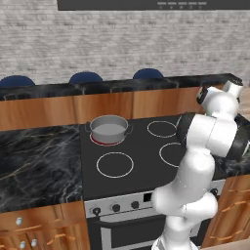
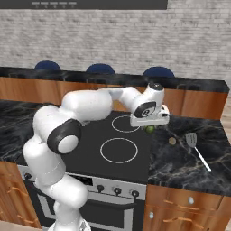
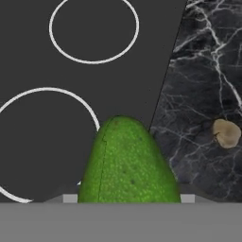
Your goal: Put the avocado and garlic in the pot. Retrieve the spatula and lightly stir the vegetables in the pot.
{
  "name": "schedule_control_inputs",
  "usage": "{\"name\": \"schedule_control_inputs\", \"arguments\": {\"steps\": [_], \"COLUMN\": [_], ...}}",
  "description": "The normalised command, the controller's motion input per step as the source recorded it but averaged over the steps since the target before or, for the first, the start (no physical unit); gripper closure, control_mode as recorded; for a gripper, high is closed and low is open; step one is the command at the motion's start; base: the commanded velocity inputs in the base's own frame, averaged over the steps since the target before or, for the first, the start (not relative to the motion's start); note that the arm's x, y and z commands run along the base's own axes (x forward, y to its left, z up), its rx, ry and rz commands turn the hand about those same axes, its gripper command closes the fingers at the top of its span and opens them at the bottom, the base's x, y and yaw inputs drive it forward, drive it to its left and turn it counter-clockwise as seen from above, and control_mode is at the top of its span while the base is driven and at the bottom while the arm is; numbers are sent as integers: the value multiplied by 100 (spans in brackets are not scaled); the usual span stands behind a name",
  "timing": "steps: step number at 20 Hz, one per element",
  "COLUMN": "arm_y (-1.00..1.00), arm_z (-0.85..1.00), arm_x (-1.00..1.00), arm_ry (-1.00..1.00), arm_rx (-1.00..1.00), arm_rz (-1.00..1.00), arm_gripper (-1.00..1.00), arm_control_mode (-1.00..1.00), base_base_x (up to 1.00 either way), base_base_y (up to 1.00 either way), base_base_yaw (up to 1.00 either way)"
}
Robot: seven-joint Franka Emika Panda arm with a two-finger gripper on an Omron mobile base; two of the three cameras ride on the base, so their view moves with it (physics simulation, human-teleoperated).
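Observation:
The bright-green avocado (image 3: 127, 165) sits close up between my fingers in the hand view. In the right base view my gripper (image 2: 150, 127) hangs over the stove's right edge, shut on the avocado (image 2: 149, 129), which shows just under the hand. The pale beige garlic (image 2: 172, 140) (image 3: 226, 133) lies on the black marble to the right of it. Further right lies the light-grey spatula (image 2: 191, 140), its handle pointing toward the counter's front. The grey pot (image 1: 109, 129) stands on the back left burner, far from the gripper, with nothing visible inside it.
The black cooktop (image 2: 118, 150) has several white burner rings. Black marble counters (image 1: 39, 166) flank it on both sides. A raised wooden bar ledge (image 1: 102, 105) with blue stools behind it runs along the back. Oven knobs (image 2: 117, 191) line the front.

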Motion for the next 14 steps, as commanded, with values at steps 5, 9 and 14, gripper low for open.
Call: {"name": "schedule_control_inputs", "arguments": {"steps": [5, 9, 14], "arm_y": [100, 100, 100], "arm_z": [11, 24, 24], "arm_x": [0, 0, 0], "arm_ry": [-15, -22, -21], "arm_rx": [-14, -8, -4], "arm_rz": [-7, -2, 0], "arm_gripper": [100, 100, 100], "arm_control_mode": [-100, -100, -100], "base_base_x": [0, 0, 0], "base_base_y": [0, 0, 0], "base_base_yaw": [0, 0, 0]}}
